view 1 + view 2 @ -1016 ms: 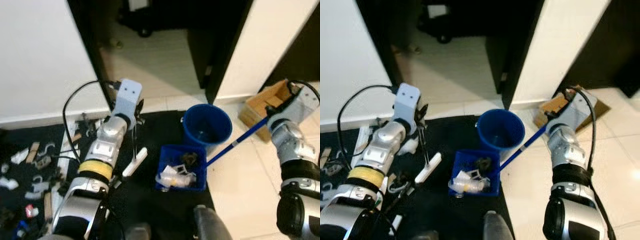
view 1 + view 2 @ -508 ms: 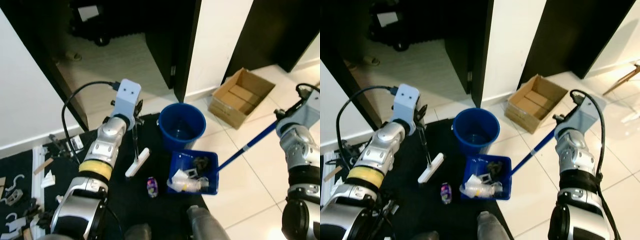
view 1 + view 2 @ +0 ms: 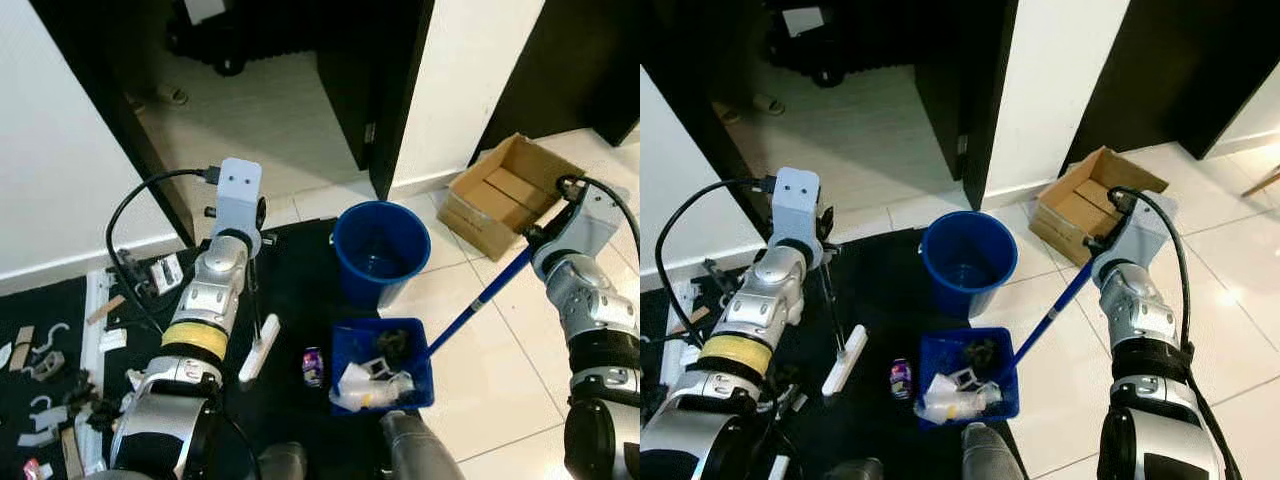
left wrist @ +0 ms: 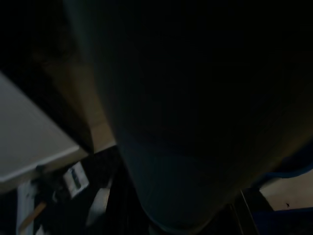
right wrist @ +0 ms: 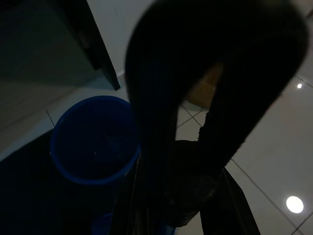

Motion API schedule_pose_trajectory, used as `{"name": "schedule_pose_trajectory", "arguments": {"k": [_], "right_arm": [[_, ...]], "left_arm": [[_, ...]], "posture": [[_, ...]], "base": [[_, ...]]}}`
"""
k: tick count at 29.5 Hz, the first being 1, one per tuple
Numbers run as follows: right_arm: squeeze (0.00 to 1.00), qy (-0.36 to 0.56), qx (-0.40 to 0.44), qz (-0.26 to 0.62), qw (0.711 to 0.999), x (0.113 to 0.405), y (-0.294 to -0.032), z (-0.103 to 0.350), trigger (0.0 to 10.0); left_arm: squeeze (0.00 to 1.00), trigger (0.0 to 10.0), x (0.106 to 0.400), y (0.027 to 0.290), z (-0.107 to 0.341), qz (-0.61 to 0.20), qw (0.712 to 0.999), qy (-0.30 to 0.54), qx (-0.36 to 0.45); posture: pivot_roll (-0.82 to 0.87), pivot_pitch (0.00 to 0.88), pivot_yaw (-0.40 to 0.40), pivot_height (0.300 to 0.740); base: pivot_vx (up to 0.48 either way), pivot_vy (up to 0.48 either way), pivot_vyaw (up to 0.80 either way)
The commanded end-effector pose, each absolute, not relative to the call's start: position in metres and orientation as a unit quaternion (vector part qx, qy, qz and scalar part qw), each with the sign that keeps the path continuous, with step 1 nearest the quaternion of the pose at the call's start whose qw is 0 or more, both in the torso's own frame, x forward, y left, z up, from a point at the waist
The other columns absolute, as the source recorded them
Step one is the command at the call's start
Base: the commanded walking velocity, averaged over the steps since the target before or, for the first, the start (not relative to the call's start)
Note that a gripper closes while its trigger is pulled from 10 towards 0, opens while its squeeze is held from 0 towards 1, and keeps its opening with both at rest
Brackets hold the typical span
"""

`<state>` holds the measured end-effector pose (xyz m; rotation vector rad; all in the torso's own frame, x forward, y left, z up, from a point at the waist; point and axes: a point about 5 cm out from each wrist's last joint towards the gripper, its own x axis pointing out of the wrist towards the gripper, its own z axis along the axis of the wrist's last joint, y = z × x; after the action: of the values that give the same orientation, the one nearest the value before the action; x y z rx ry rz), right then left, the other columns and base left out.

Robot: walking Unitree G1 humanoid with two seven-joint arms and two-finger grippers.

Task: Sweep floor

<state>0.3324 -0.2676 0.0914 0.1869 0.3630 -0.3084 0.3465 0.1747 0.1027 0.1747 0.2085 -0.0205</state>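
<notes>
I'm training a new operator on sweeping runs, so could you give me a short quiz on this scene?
1. True or false: the blue dustpan already holds debris.
2. What is the right tool shut on? A) a sponge B) the dustpan's blue handle C) a mop
3. The left tool holds a brush with its white brush head on the black mat. Which lies nearer that head: the small can or the cardboard box?

Key: 1 true; 2 B; 3 the small can.
</notes>
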Motion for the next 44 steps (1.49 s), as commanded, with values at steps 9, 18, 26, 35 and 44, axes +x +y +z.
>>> {"name": "schedule_pose_trajectory", "arguments": {"k": [9,18,26,35,44], "right_arm": [[0.0,0.13,0.086,-0.125,0.98,0.349,-0.259,0.108,10.0],[0.0,0.133,0.075,-0.118,0.981,0.355,-0.253,0.108,10.0],[0.0,0.135,0.069,-0.122,0.981,0.356,-0.253,0.104,10.0],[0.0,0.132,0.08,-0.13,0.98,0.357,-0.253,0.102,10.0],[0.0,0.081,0.118,-0.121,0.982,0.371,-0.245,0.122,10.0]], "left_arm": [[0.0,10.0,0.349,0.193,0.106,0.068,0.992,0.081,0.062],[0.0,10.0,0.354,0.204,0.109,0.082,0.99,0.079,0.078],[0.0,10.0,0.362,0.212,0.118,0.082,0.991,0.064,0.088],[0.0,10.0,0.368,0.213,0.126,0.069,0.992,0.054,0.09],[0.0,10.0,0.373,0.217,0.135,0.064,0.993,0.037,0.095]], "posture": [[0.03,0.149,-0.031,0.74],[0.04,0.189,-0.036,0.74],[0.05,0.227,-0.033,0.74],[0.06,0.269,-0.026,0.74],[0.08,0.284,-0.029,0.74]], "base": [[0.0,0.0,0.0],[0.0,0.0,0.0],[0.0,0.0,0.0],[0.0,0.0,0.0],[0.0,0.0,0.0]]}}
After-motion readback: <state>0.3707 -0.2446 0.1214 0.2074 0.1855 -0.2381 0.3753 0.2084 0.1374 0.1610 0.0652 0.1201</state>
